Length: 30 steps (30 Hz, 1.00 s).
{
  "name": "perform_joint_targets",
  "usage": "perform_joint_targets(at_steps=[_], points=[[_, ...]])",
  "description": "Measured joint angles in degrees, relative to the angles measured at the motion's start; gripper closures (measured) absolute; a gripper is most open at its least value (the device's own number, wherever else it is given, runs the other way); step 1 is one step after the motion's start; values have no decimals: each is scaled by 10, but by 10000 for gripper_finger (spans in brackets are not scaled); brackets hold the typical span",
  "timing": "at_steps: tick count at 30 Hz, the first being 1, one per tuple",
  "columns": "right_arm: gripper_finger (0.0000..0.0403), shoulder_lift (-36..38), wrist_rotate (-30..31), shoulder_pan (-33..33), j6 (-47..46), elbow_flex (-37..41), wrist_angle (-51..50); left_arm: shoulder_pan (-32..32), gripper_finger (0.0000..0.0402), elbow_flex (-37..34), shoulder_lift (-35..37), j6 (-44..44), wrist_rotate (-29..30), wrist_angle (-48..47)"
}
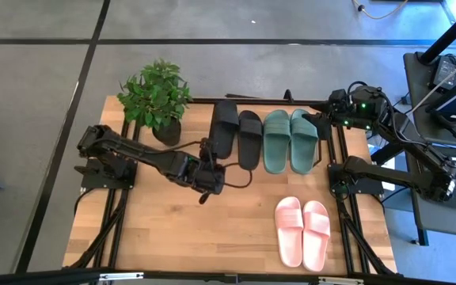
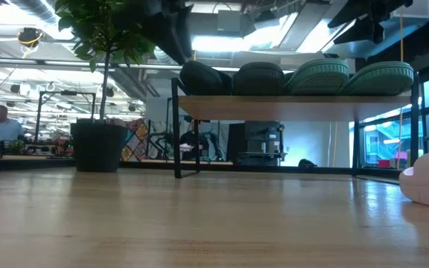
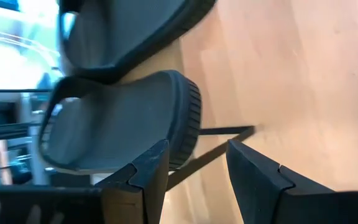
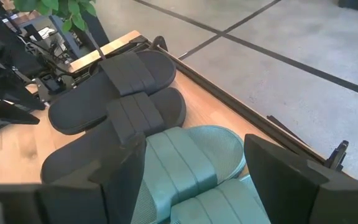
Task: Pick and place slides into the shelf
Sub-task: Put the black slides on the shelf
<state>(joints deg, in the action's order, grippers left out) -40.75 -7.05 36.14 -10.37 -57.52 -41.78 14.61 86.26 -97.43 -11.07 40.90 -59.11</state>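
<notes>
left tool (image 1: 209, 176): at the near end of the black pair, just off the heel of the left black slide (image 1: 224, 127); fingers (image 3: 143, 180) spread, nothing between them. In the left wrist view that slide's heel edge sits right beside one finger; contact not clear.
right tool (image 1: 321, 120): at the far right end of the shelf, beside the right green slide (image 1: 304, 140); fingers (image 4: 278, 171) apart, released, hovering over the green pair.
black pair: both on the shelf (image 2: 296, 108), left end. Left one angled slightly, toe leaning away from the plant; right black slide (image 1: 249, 138) straight, just beside it.
green pair: on the shelf, right of the black pair; left green slide (image 1: 275, 140) and the right one side by side, touching or nearly so.
pink pair (image 1: 302, 230): on the bench (image 1: 172, 229), near right area, well apart from the shelf, side by side, toes pointing toward the shelf.
shelf: far centre of the bench, all four spots taken in the low view.
plant (image 1: 157, 99): potted, far left of the bench, just beside the shelf's left end.
background: a person seated far left in the low view.
</notes>
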Motion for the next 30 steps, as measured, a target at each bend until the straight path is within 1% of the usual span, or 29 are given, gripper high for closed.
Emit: perform_joint_targets(at_steps=[4,6,11,17,27,30], points=[[132,0,0,0,0,0,0,11,248,-6,0,2,41,9],[132,0,0,0,0,0,0,13,248,-6,0,2,49,14],[132,0,0,0,0,0,0,6,248,-6,-3,4,41,19],[132,0,0,0,2,0,0,-5,248,-7,-5,4,4,27],[132,0,0,0,1,0,0,-18,248,-7,-12,0,2,26],[132,0,0,0,-11,0,-1,-20,248,-7,-12,0,7,23]])
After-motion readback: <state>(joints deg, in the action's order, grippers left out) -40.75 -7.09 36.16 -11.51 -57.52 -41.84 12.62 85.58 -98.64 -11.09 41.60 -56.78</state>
